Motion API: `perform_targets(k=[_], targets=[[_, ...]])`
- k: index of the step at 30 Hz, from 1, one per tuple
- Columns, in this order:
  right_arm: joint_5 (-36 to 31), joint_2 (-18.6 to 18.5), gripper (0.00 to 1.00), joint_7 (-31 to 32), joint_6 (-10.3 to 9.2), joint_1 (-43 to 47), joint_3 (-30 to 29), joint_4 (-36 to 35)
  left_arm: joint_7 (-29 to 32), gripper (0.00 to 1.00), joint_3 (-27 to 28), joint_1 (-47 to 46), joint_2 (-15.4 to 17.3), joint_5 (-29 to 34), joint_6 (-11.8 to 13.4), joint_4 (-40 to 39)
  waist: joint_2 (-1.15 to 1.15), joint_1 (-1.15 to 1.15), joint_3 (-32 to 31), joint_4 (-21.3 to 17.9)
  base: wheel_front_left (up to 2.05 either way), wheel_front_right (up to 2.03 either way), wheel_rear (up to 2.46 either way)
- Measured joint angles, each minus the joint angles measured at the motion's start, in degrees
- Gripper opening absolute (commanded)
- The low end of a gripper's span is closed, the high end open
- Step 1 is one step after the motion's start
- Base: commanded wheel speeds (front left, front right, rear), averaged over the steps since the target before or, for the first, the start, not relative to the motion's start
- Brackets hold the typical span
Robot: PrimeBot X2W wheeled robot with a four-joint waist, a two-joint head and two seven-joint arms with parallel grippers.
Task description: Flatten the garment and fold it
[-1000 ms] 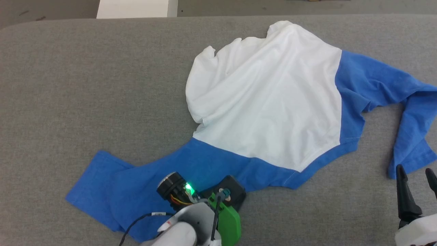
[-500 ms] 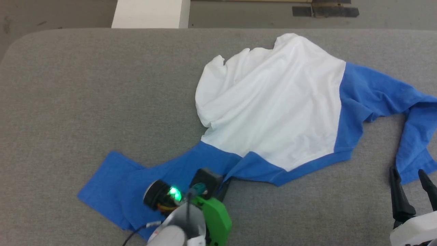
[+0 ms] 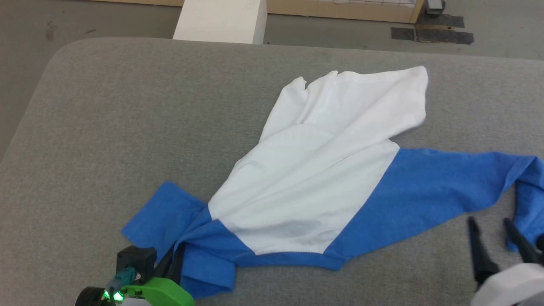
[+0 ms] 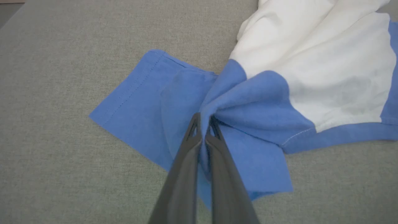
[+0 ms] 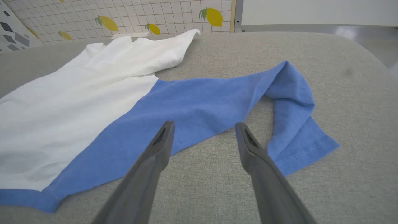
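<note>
The garment (image 3: 314, 178) lies crumpled across the grey table, its white body fanning toward the far side and its blue sleeves trailing left and right. My left gripper (image 4: 204, 119) is shut on a pinched fold of blue cloth by the left sleeve (image 4: 140, 99); in the head view it sits at the lower left (image 3: 176, 255). My right gripper (image 5: 203, 126) stands open well above the table, its fingers short of the right blue sleeve (image 5: 292, 102). The same gripper (image 3: 488, 223) appears at the lower right of the head view, beside the sleeve's cuff (image 3: 527, 212).
The grey padded table (image 3: 127, 119) has a rounded far left corner. Beyond it stand a white block (image 3: 221, 19) and a wooden frame (image 3: 340, 8) on the floor. A tiled wall with lemon prints (image 5: 108, 21) shows in the right wrist view.
My left gripper closed on the blue cloth and pulled it toward the near left, stretching the garment into a fan. The head camera shifted too. The right gripper stayed open.
</note>
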Motion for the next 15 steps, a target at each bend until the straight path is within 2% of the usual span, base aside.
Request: perform_targets(k=[2, 4, 7, 10, 13, 15], targets=[[-2.91, -0.04, 1.0, 3.41, 0.0, -0.1, 2.92, -1.21, -0.2, 0.0, 0.2, -0.05, 0.09, 0.0, 0.12, -0.85, 0.0, 0.0, 0.33, 0.43, 0.0, 0.0, 0.0], [-5.3, -2.2, 1.0, 7.45, 0.02, -0.73, 6.98, -2.23, -0.2, 0.0, -0.22, -0.38, 0.09, 0.07, 0.07, -1.19, 0.0, 0.0, 0.95, 0.7, 0.0, 0.0, 0.0], [-5.57, -10.09, 1.0, 13.82, 0.02, -2.85, 11.28, -2.46, -0.16, 0.0, -1.32, -1.69, -0.29, 0.09, -0.59, -1.22, 0.0, 0.0, 1.98, 0.99, 0.0, 0.0, 0.0], [-2.87, -18.36, 1.0, 20.4, 0.02, -4.56, 15.81, -2.59, -0.16, 0.0, -2.35, -3.83, -1.09, 0.12, -1.01, -0.97, 0.0, 0.0, 3.1, 1.32, 0.0, 0.0, 0.0], [-0.54, -25.85, 1.0, 23.87, 0.02, -7.23, 20.57, -3.12, -0.18, 0.0, -3.01, -5.68, -1.68, 0.37, -1.56, -0.69, 0.0, 0.0, 4.31, 1.71, 0.0, 0.0, 0.0], [1.34, -29.5, 1.0, 24.63, 0.01, -9.5, 22.98, -3.05, -0.18, 0.0, -3.64, -6.64, -2.34, 0.42, -1.93, -0.41, 0.0, 0.0, 5.15, 2.08, 0.0, 0.0, 0.0]])
